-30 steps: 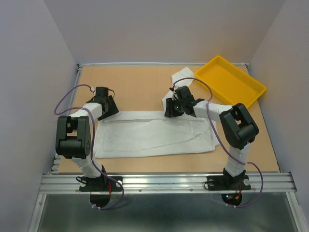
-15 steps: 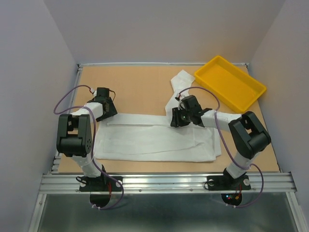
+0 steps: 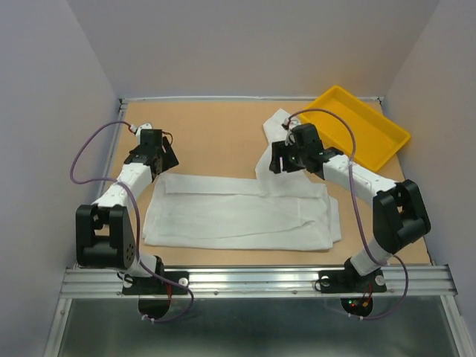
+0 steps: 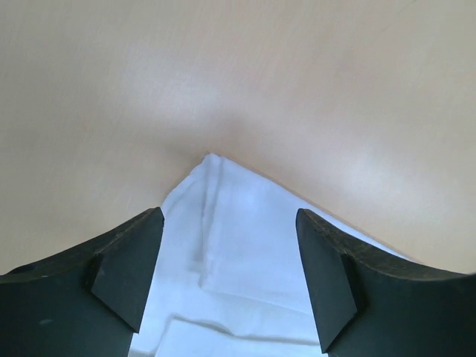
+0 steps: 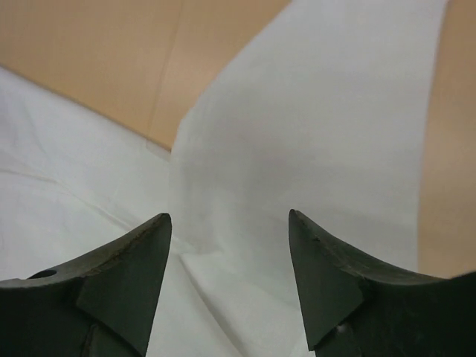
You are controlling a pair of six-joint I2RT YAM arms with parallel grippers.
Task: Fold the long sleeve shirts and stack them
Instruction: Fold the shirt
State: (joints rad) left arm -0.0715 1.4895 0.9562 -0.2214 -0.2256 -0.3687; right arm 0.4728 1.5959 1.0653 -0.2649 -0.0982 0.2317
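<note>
**Both sets of fingers open above the white shirt, neither holding it**

The white shirt [image 3: 238,212] lies flat on the counter [image 3: 216,137], folded into a long band that stretches from below the left fingers [image 3: 158,159] to below and past the right fingers [image 3: 280,163].

The left fingers stand wide apart with nothing between them. They point down at the band's far left corner. In the left wrist view that corner [image 4: 223,223] shows as a white point in the gap between the two fingers, with bare counter beyond it and the rest of the cloth spreading back beneath them. Whether the tips touch the fabric cannot be told.

The right fingers are also spread, and no cloth is pinched between them. They hang over the place where one sleeve [image 3: 272,141] leaves the folded band. In the right wrist view the sleeve [image 5: 320,126] runs straight ahead from the gap between the fingers, the band lies under and to the left of them, and bare counter shows on either side of the sleeve.

The sleeve's far end lies beyond the right fingers, near the closest corner of the yellow tray [image 3: 387,152], which sits past them and off to their right. The two sets of fingers are well apart from each other.
</note>
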